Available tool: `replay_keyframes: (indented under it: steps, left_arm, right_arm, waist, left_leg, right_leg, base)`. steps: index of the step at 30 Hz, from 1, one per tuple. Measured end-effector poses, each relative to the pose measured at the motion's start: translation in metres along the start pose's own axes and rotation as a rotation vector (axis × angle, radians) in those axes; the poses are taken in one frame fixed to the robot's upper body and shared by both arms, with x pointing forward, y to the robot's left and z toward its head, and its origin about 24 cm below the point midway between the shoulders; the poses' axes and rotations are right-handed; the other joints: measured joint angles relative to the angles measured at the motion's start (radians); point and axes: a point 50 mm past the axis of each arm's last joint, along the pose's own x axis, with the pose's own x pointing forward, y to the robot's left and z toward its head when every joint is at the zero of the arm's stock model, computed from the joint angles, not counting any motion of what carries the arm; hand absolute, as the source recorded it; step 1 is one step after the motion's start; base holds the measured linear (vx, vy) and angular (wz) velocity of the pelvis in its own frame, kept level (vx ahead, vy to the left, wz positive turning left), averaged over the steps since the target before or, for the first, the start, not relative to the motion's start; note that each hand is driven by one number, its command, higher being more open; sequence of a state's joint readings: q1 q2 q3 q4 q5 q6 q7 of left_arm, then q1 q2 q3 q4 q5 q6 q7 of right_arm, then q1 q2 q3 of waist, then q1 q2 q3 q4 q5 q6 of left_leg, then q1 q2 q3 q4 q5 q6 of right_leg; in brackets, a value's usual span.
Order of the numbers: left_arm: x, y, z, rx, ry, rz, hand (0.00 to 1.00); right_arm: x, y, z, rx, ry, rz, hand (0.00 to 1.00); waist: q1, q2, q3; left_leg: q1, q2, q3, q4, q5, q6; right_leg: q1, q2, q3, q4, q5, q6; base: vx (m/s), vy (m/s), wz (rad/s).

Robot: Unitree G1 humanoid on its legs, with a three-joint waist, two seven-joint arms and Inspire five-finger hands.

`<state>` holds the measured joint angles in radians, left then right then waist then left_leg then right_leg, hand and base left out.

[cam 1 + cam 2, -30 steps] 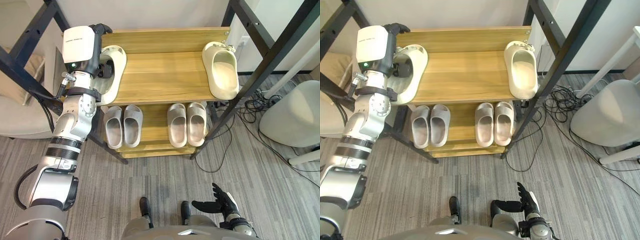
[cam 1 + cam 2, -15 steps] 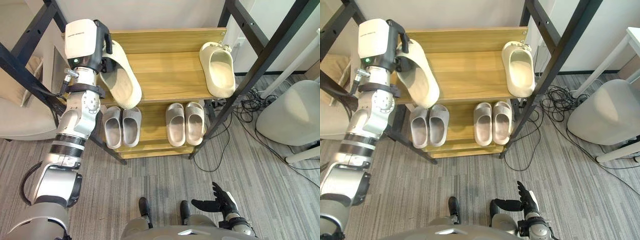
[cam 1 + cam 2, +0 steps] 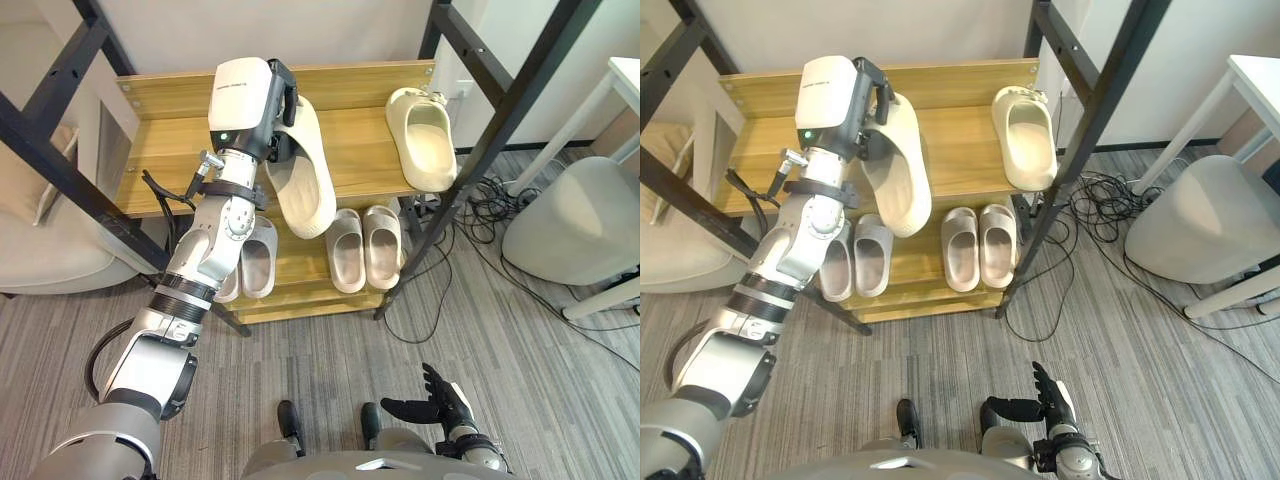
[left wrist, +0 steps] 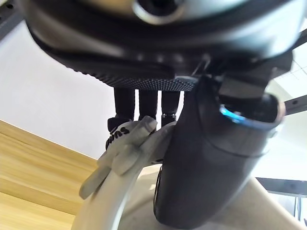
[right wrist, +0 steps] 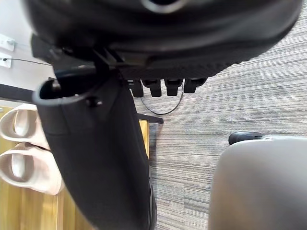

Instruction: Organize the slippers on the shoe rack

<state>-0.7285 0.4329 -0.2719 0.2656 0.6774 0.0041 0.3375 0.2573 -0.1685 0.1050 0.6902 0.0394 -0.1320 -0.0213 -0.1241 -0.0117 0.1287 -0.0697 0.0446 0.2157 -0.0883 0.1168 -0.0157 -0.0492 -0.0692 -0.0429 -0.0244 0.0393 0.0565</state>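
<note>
Your left hand (image 3: 283, 100) holds a cream slipper (image 3: 305, 190) in the air in front of the shoe rack (image 3: 170, 110). The slipper hangs heel-down and tilted, over the middle of the top shelf (image 3: 360, 150). In the left wrist view the fingers (image 4: 147, 103) curl over the slipper's strap end and the thumb presses in from the other side, so the hand is pinching it there.

The slipper looks like moulded foam. You can expect it to be light, a little springy and stiff enough to keep its shape, with nothing fragile about it. Its smooth skin could slide in a loose pinch, and held by one end it will tend to swing. The strap end or the thick rim of the opening looks like the safest place to hold it.

On the top shelf, its matching slipper (image 3: 425, 140) lies opening-up at the right end, well apart from the held one. The lower shelf (image 3: 305, 298) carries two grey pairs side by side. One pair (image 3: 365, 248) sits right of centre, and the other pair (image 3: 258, 262) sits to its left, partly behind your arm.

Your right hand (image 3: 440, 408) hangs low over the carpeted floor with its fingers spread, holding nothing.
</note>
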Motion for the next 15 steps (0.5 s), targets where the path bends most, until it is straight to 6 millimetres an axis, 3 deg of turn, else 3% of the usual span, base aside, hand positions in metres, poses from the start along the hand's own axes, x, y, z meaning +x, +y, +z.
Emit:
replay_keyframes:
  steps: [5,15]
  left_arm:
    - [0.011,-0.007,0.011,0.014,-0.042,-0.036,0.00]
    - [0.034,0.000,0.011,0.044,-0.023,-0.025,0.00]
  right_arm:
    - [0.000,0.000,0.001,0.002,-0.006,0.001,1.00]
    - [-0.002,0.001,0.006,0.011,-0.033,-0.008,1.00]
  waist:
    - [-0.021,0.000,0.000]
    - [-0.063,0.012,0.005]
  left_leg:
    - [-0.001,-0.001,0.034,0.000,-0.002,0.002]
    - [-0.016,-0.002,0.099,0.000,-0.010,0.005]
  right_leg:
    - [-0.009,-0.001,0.034,-0.020,0.022,0.003]
    - [-0.051,-0.002,0.103,-0.032,0.048,0.010]
  base:
    - [-0.04,0.023,-0.19]
    - [-0.02,0.032,-0.20]
